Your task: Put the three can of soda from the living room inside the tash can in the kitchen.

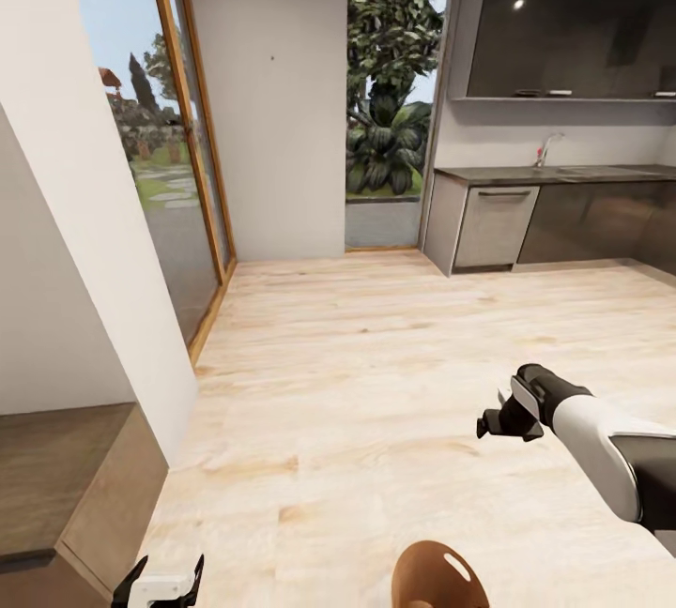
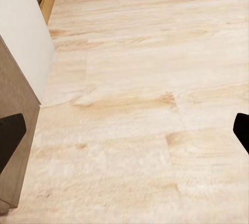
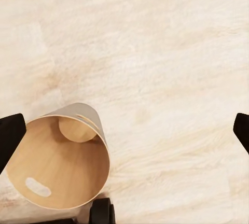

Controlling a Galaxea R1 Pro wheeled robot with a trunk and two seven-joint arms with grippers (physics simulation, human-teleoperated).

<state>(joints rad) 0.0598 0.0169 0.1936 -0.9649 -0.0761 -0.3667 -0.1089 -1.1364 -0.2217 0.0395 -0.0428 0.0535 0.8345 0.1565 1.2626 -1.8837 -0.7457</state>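
Here the tash can [image 3: 57,164] stands on the pale wood floor [image 1: 376,355] right below my view, its brown inside bare. My right gripper [image 3: 124,130] hangs above it, fingers spread wide, holding nothing. My left gripper [image 1: 158,585] is spread wide too, empty, beside a cabinet [image 1: 66,486].

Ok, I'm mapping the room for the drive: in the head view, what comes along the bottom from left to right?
Wooden cabinet → left gripper → trash can → right gripper.

Pale wood floor [image 1: 376,355]; glass door [image 1: 178,167]; leafy plant [image 1: 385,139] outside.
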